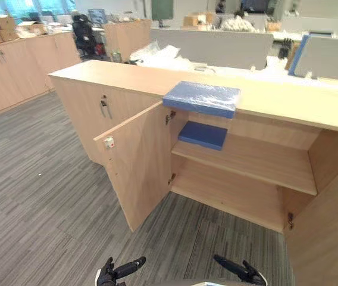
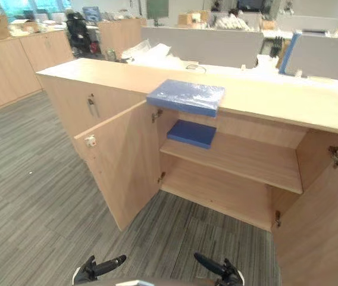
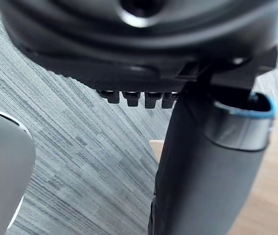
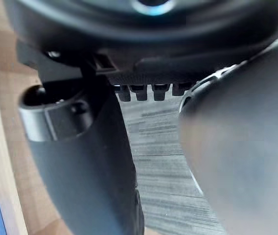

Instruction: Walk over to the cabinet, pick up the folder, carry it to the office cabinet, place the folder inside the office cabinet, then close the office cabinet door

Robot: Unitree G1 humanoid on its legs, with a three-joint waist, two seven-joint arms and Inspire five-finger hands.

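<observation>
While my left hand [image 1: 116, 271] and right hand [image 1: 241, 271] hung spread, empty, the folder [image 1: 202, 98] lay at the cabinet's [image 1: 288, 100] front edge. It looked stiff, light and film-slick; I judged its near edge the best grip.

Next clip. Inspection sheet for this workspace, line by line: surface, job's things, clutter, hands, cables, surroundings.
Surface: cabinet top, light wood.
Job's things: blue folder in clear wrap lies at the top's front edge; second blue folder lies on the upper shelf; left door and right door both open.
Clutter: white plastic bags on the desk behind the cabinet.
Hands: left hand and right hand low, apart from the cabinet, open, holding nothing.
Cables: a thin loop on the desk behind the cabinet.
Surroundings: grey striped carpet, more wood cabinets, grey partitions, an office chair.
</observation>
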